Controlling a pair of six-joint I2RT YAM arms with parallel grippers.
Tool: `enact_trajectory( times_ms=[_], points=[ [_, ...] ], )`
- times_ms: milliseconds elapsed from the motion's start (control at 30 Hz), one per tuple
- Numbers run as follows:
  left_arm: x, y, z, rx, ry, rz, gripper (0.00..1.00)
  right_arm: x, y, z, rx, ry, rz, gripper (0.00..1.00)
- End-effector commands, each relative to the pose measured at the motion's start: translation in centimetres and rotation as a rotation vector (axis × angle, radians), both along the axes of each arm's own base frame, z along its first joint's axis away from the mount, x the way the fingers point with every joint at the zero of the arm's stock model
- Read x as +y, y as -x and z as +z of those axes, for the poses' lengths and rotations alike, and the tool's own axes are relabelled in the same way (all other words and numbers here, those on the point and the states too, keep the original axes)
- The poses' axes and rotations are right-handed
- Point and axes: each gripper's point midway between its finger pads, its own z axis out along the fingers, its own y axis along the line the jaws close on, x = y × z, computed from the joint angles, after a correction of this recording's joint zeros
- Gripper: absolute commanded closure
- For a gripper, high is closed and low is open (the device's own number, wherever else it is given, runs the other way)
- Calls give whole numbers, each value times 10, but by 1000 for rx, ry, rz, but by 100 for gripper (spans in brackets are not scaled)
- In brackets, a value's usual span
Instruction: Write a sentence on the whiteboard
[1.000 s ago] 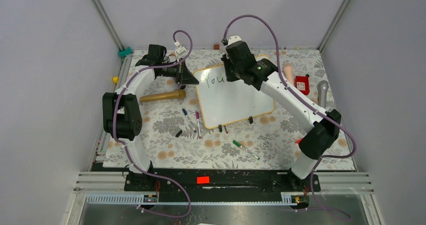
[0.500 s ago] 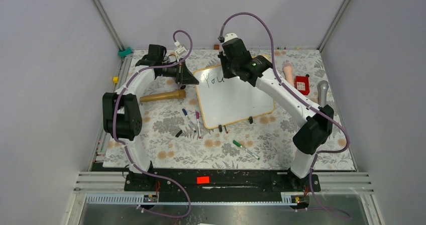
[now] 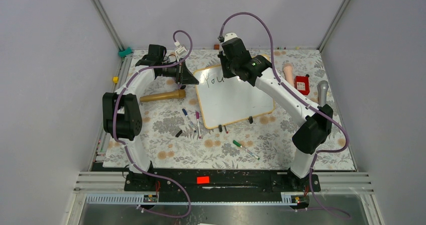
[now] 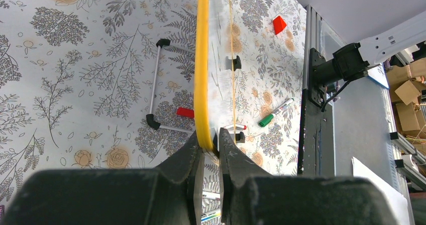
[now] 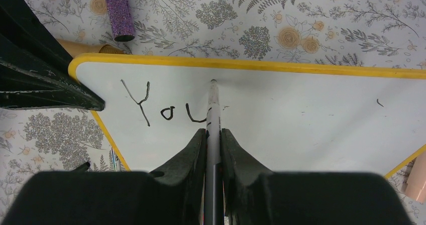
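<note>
The whiteboard (image 3: 236,102), white with a yellow-orange frame, lies tilted on the floral table. My left gripper (image 3: 193,78) is shut on its left frame edge (image 4: 202,59), which sits pinched between the fingertips (image 4: 211,139). My right gripper (image 3: 228,74) hovers over the board's far left part, shut on a grey marker (image 5: 213,104) held point-down. The marker tip touches the whiteboard (image 5: 301,124) near its far edge, just right of the letters. The sentence (image 5: 168,112) reads "You" in dark marker (image 3: 216,79).
A wooden handle (image 3: 163,95) lies left of the board. Loose markers (image 3: 190,118) and a green marker (image 3: 245,149) lie in front of it. A red box (image 3: 302,83), a pink tube (image 3: 289,73) and a microphone (image 3: 322,92) sit at the right.
My right gripper with the marker has shifted a little to the left and farther back over the board. The left gripper and the board have stayed put.
</note>
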Motion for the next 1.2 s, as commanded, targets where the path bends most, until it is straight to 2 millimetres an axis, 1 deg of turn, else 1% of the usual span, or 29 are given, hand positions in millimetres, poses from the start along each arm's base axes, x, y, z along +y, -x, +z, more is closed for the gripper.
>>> enact_trajectory(
  times_ms=[0, 233, 467, 600, 733, 833, 933, 1033, 1167],
  points=[
    [-8, 19, -39, 7, -97, -47, 100, -14, -11, -2, -18, 32, -46, 100],
    [-8, 18, -40, 6, -98, -47, 100, -17, -5, -4, -6, 30, -44, 100],
    [-8, 19, -40, 3, -99, -46, 100, -20, -3, -4, -6, 34, -47, 100],
    [-7, 18, -40, 0, -101, -45, 100, -20, -2, 4, -20, 20, -44, 100],
    [-7, 18, -40, 3, -101, -45, 100, -24, 6, 14, -38, 18, -18, 100],
    [-7, 18, -40, 2, -102, -44, 100, -31, 11, 13, -57, 23, -23, 100],
    [-7, 18, -40, 0, -102, -44, 100, -37, 13, 9, -54, 23, -32, 100],
    [-7, 17, -40, 2, -102, -44, 100, -39, 12, 5, -47, 26, -39, 100],
    [-7, 18, -41, 6, -103, -44, 100, -37, 9, 3, -42, 24, -38, 100]
  ],
)
